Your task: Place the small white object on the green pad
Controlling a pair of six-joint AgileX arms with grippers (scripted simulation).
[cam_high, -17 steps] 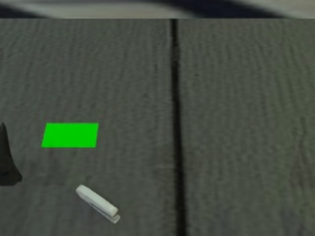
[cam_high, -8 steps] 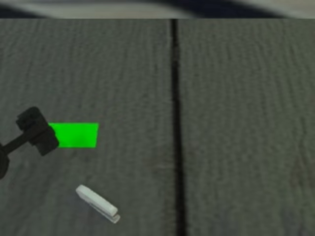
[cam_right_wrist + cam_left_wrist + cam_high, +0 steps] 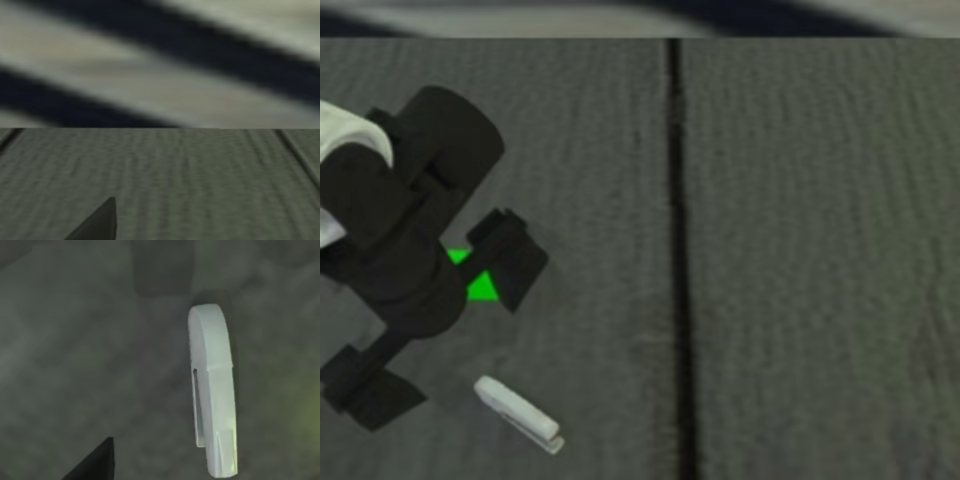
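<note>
Top view: the left gripper (image 3: 435, 318) hangs over the table (image 3: 800, 250) with fingers spread wide, covering most of the green pad (image 3: 480, 287). The small white object (image 3: 518, 413) lies at its 5 o'clock, apart from both.
Left wrist view: the small white object (image 3: 212, 390) lies flat.
Right wrist view: table, floor and one finger tip; I cannot tell how the right gripper's fingers stand

A dark grey-green table (image 3: 800, 260) with a fine rippled texture fills nearly all of the top view. A narrow black seam (image 3: 677, 260) runs down it just right of centre, from the upper edge to the bottom. Along the top of the frame lies a pale floor (image 3: 520, 18) crossed by dark diagonal bands (image 3: 210, 45), seen larger in the right wrist view.
</note>
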